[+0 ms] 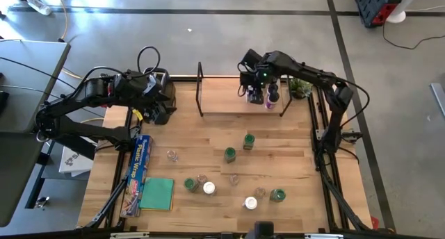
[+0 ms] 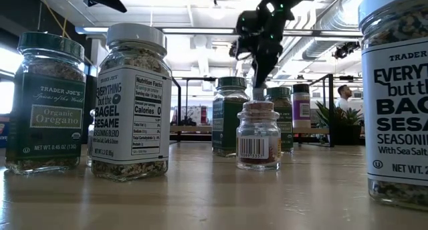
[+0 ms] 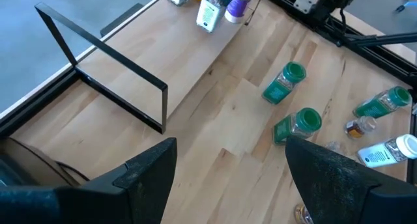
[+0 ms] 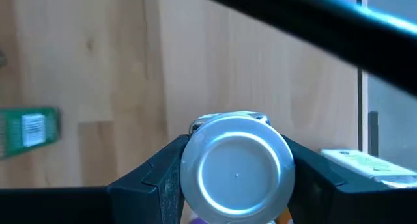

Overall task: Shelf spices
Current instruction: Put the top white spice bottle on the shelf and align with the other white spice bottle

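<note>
**Right gripper clamps a white-lidded jar at the shelf**

The shelf (image 1: 229,96) sits in the upper middle of the high view, a light wooden board with a thin black end frame (image 1: 200,89) at its left end. At its right end, a few jars (image 1: 256,94) stand clustered together. The right gripper (image 4: 236,175) is over that cluster, its two fingers pressed against either side of a white-lidded jar (image 4: 236,168), which fills the lower centre of the right wrist view. In the low view the same arm reaches down in the upper middle of the frame toward jars in the background.

The other spices (image 1: 229,154) are scattered on the table (image 1: 208,138) in the lower half of the high view: green-lidded jars near the centre, white-lidded and clear ones nearer the bottom edge. In the low view a bagel-seasoning jar (image 2: 131,103) and an oregano jar (image 2: 47,103) stand at the left, and a small clear jar (image 2: 258,136) stands at centre.

The left gripper (image 3: 231,178) waits at the upper left of the high view, well apart from the shelf, its fingers spread wide and holding nothing. A green cloth (image 1: 157,194) and a plastic-wrap box (image 1: 138,171) lie at the lower left, and a potted plant (image 1: 300,86) stands just right of the shelf.
</note>
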Controlling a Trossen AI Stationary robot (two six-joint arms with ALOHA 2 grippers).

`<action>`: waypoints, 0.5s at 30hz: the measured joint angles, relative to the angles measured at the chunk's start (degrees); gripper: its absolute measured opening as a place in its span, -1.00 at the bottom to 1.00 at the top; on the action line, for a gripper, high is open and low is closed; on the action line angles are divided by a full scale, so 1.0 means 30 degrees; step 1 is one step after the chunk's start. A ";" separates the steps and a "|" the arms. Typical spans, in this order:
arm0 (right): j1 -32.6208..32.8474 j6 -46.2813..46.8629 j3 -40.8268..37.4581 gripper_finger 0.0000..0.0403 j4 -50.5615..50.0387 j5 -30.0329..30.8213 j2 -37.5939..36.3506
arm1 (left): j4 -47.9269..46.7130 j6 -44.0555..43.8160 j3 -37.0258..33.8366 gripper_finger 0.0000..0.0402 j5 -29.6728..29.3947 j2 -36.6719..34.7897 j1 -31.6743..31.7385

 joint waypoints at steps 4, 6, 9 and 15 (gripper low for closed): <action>-0.0674 -0.0621 -0.0694 -0.05 0.0137 -0.0004 -0.0007 | 0.0004 -0.0448 0.0000 0.41 -0.0168 0.0000 0.0000; -0.0996 -0.0618 -0.0737 -0.05 0.0196 -0.0050 -0.0007 | 0.0000 -0.0467 0.0000 0.41 -0.0175 -0.0007 0.0000; -0.1400 -0.0614 -0.0737 -0.05 0.0438 -0.0073 -0.0007 | -0.0001 -0.0619 0.0000 0.41 -0.0182 -0.0001 0.0000; -0.1981 -0.0683 -0.0737 0.08 0.0442 0.0284 -0.0007 | -0.0015 -0.0954 0.0000 0.41 -0.0441 0.0000 0.0000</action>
